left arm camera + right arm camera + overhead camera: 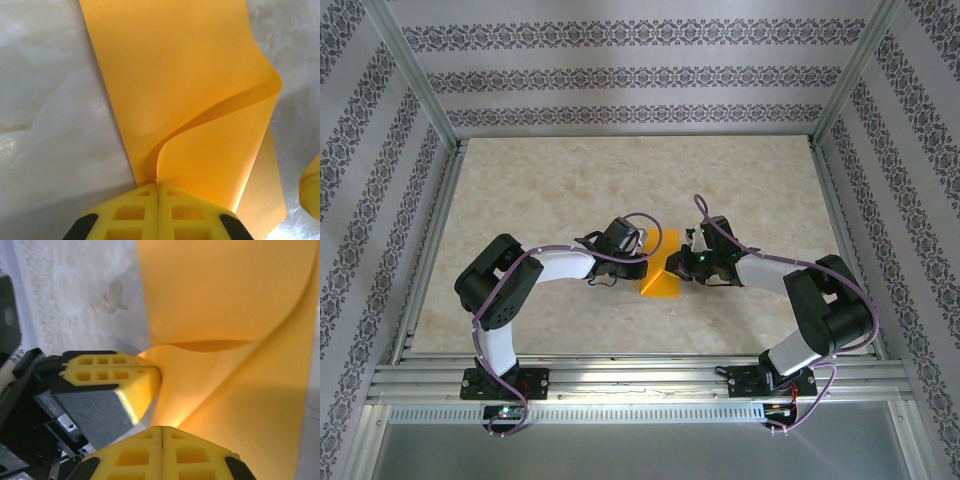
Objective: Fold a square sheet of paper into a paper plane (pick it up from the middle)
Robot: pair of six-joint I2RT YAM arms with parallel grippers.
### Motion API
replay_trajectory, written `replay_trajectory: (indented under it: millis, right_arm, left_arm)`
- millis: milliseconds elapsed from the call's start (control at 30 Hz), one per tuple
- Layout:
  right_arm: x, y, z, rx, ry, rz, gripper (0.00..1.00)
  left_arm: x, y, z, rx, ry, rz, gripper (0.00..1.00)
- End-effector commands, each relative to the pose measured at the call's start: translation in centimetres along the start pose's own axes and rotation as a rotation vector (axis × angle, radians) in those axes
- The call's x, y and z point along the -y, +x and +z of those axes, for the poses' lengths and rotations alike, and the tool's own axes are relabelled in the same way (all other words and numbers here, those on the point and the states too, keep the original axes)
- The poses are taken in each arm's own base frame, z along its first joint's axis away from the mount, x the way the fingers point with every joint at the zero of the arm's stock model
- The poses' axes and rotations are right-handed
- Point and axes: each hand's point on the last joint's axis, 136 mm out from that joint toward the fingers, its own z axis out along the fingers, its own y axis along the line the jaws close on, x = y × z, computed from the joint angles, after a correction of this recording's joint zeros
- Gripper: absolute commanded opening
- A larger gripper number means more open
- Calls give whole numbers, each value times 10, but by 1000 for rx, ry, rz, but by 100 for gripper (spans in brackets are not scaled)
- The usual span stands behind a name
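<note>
We have the right claw shut on nothing and the left claw [158,186] pinched shut on the orange sheet of paper [660,272], which lies half-curled on the worktop [550,180] between them, and we judge it light, floppy, easily creased, best held by its edges.

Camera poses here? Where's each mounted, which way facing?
Top external: above, behind the bases; looks down on the table, left arm, right arm, the sheet.
Left wrist: on the left arm; looks along the left fingers, shut on the sheet.
Right wrist: on the right arm; looks along the right fingers, shut, toward the left fingers.
Shared by all: the sheet.
</note>
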Motion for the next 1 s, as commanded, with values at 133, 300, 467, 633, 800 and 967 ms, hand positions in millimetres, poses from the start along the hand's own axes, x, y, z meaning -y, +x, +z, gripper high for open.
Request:
replay_trajectory:
  millis: [133,300,467,633,800,967]
  right_arm:
    - [-14,2,20,-20,-73,40,1]
    - [-12,1,27,-31,-57,41,1]
    - [-13,0,30,-40,-56,40,1]
    - [-17,-2,31,-37,-58,32,1]
    - [-6,-3,36,-39,-10,50,2]
    - [20,5,39,-49,75,71,1]
  left_arm:
    - [-15,22,6,-72,-61,-8,0]
    - [-13,22,6,-78,-59,4,0]
    - [-14,21,6,-80,-62,9,0]
    - [-13,22,7,-86,-58,10,0]
    - [-15,24,9,-95,-63,13,0]
    - [-16,25,11,-98,-65,13,0]
